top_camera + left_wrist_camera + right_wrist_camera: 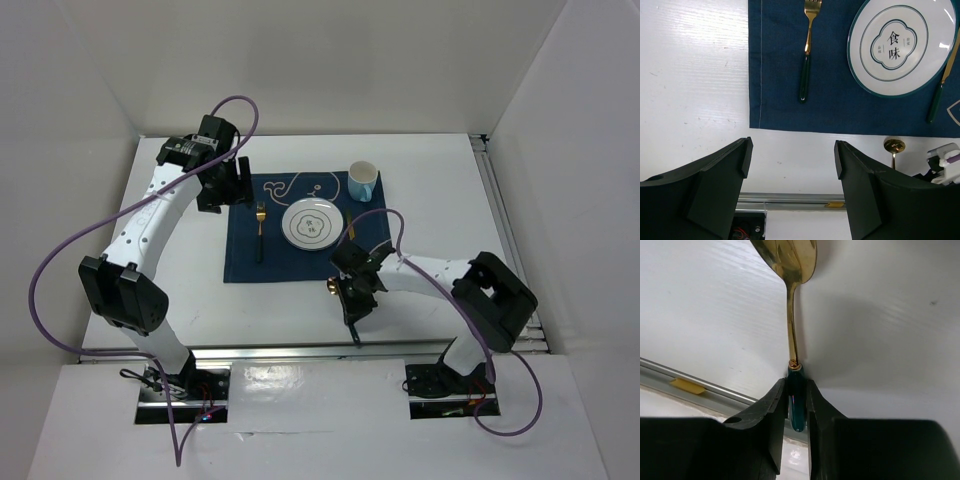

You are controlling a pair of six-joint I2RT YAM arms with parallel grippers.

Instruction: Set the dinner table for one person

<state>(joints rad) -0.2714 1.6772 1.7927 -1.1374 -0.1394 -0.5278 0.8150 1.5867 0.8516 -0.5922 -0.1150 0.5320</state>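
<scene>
The table (440, 200) lies white under both arms, with metal rails on its near and right edges. At the left, the left gripper (792, 150) hangs by the far left corner of the mat (290, 262), its fingers spread wide with nothing between them. The navy mat lies flat at mid-table. On it a gold fork (260, 230) with a dark green handle lies just left of the plate (312, 222), apart from it. The plate is white with a dark rim. A knife (942, 82) lies at its right side, blade at the rim. A cup (362, 181) stands on the mat's far right corner. Off the mat, just past its near edge, is a gold spoon (792, 325). The right gripper (796, 390) pinches its green handle from both sides; I cannot tell whether the bowl touches the table
</scene>
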